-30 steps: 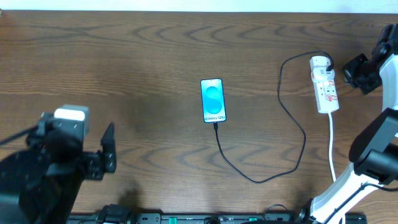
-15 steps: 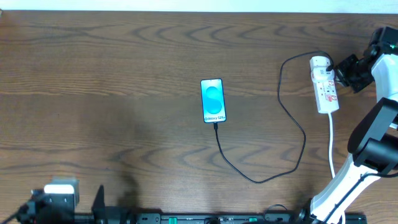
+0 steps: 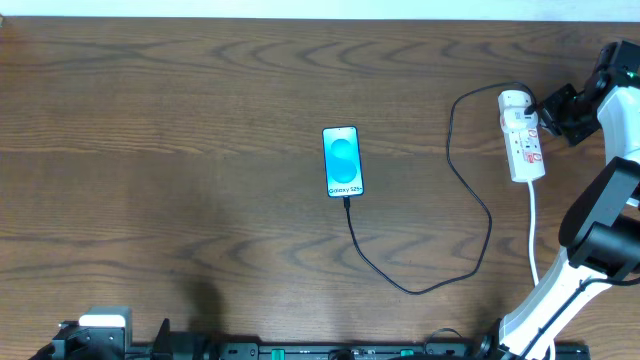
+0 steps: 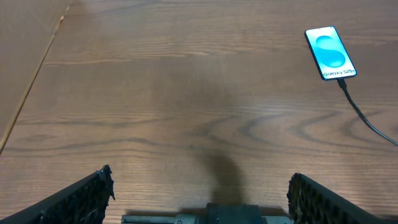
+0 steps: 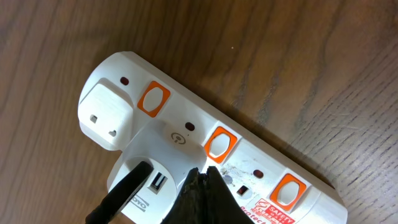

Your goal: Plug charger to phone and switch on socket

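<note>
The phone (image 3: pixel 342 161) lies mid-table with its blue screen lit, and shows in the left wrist view (image 4: pixel 330 53) at top right. The thin black charger cable (image 3: pixel 440 280) is plugged into the phone's near end and loops right to a white adapter on the socket (image 3: pixel 522 140). My right gripper (image 3: pixel 548 112) is shut, and its tips (image 5: pixel 202 180) hover over the socket (image 5: pixel 186 112) beside the middle orange switch (image 5: pixel 217 144). My left gripper (image 4: pixel 199 196) is open and empty, high above the near left table edge.
The socket's white cord (image 3: pixel 534 240) runs toward the near edge at right. A black rail (image 3: pixel 340 351) lies along the near edge. The table's left edge (image 4: pixel 31 87) shows in the left wrist view.
My left arm has pulled back to the near edge, almost out of the overhead view. My right gripper has moved slightly left toward the socket.
</note>
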`<state>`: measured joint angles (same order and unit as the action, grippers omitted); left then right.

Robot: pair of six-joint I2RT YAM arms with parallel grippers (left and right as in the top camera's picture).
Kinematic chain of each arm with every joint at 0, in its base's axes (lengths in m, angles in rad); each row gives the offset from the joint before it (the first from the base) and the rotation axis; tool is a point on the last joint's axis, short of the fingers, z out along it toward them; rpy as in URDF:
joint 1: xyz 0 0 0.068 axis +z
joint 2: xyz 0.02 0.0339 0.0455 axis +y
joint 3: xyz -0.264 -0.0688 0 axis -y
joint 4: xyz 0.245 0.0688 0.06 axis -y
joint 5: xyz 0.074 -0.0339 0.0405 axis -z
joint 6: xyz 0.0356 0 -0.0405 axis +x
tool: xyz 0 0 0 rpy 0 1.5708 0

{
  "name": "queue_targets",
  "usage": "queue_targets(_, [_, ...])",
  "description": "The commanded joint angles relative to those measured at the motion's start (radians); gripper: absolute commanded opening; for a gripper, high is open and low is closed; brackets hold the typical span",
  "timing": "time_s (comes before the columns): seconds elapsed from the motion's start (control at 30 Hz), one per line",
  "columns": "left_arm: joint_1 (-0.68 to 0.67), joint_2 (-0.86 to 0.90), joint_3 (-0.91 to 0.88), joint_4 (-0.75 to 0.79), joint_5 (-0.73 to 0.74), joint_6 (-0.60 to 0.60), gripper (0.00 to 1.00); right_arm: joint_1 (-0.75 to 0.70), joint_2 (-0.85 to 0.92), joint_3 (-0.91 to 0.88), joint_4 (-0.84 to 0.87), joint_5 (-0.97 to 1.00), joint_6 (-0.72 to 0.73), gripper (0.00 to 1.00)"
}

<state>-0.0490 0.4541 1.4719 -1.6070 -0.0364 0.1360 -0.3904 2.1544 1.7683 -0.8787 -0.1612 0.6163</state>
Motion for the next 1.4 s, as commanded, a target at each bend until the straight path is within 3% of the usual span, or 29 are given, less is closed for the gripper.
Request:
queue_targets(0.0, [0.005,-0.002,0.005,-0.031,-0.013,0.017,0.91,0.007,0.038,0.009,0.0,-0.003,-0.011,0.01])
queue_targets(0.87, [0.005,-0.002,0.005,-0.031,-0.013,0.017,0.91,0.021,0.073,0.005,0.03,-0.006,-0.012,0.01])
queue_targets(1.23, [0.005,-0.002,0.005,-0.031,-0.013,0.017,0.91,0.121,0.074,-0.108,0.101,-0.012,-0.011,0.01])
queue_targets(1.37, [0.005,-0.002,0.005,-0.031,-0.013,0.017,0.91,0.159,0.073,-0.108,0.099,-0.105,-0.012,0.01])
